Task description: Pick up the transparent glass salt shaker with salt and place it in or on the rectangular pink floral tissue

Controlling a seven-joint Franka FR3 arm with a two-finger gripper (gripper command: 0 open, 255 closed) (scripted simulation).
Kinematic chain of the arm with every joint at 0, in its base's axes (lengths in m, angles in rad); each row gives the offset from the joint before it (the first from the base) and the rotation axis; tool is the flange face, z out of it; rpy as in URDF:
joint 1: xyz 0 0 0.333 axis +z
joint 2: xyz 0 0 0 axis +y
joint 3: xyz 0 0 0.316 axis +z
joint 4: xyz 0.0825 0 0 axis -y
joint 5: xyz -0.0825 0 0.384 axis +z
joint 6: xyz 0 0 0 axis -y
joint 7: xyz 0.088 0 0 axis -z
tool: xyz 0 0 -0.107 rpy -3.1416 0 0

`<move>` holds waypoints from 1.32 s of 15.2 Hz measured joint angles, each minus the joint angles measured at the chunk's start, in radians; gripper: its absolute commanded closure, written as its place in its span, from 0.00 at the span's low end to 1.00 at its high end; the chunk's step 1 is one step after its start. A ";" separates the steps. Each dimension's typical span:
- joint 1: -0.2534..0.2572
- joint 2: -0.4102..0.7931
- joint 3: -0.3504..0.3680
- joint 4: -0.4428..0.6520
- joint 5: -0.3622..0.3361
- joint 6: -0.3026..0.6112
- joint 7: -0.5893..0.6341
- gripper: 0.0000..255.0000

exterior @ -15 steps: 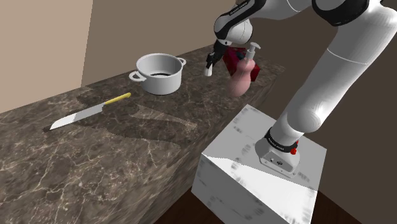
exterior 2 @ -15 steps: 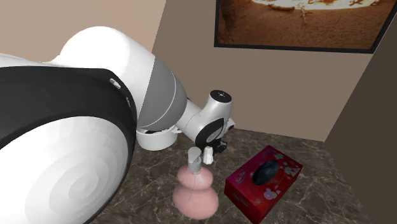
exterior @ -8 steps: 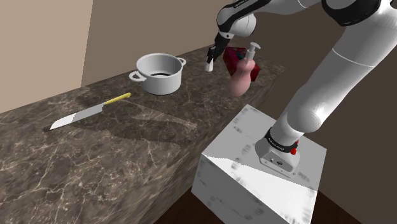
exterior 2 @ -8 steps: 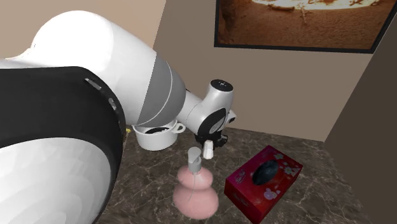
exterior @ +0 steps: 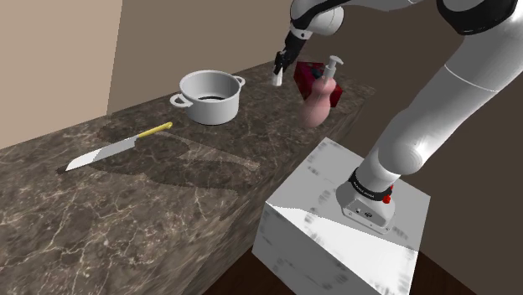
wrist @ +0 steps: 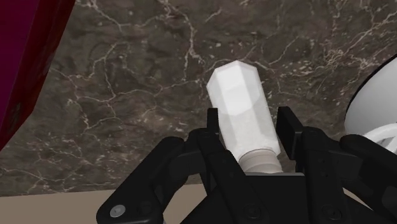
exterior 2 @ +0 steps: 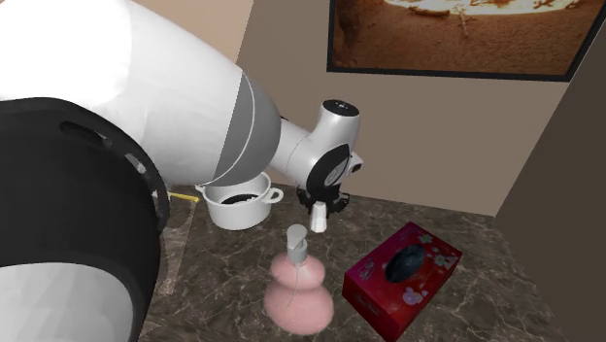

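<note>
I see gripper (wrist: pixel 249 126) pinching white salt shaker (wrist: pixel 236 95), held above dark veined counter (exterior: pixel 168 180), near red floral tissue box (exterior 2: pixel 369 287) & pink pump btl (exterior 2: pixel 299 291)

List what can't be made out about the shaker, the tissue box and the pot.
- Salt shaker: in the wrist view its lower end is hidden by the gripper clasping it. It looks plain white, so its contents can't be told.
- Tissue box: in the shoulder view it is partly hidden behind the pink pump bottle.
- Pot: in the second exterior view it is partly hidden by the arm.
</note>
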State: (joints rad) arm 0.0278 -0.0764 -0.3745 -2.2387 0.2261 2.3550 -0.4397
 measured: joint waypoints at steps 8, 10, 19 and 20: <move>-0.005 -0.049 0.006 0.059 -0.043 -0.101 0.044 1.00; -0.005 -0.063 0.008 0.075 -0.053 -0.128 0.056 1.00; -0.029 -0.085 -0.020 0.146 -0.068 -0.227 0.027 1.00; -0.038 -0.083 -0.036 0.153 -0.064 -0.235 0.001 1.00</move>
State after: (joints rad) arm -0.0107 -0.1591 -0.4103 -2.0860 0.1617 2.1197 -0.4387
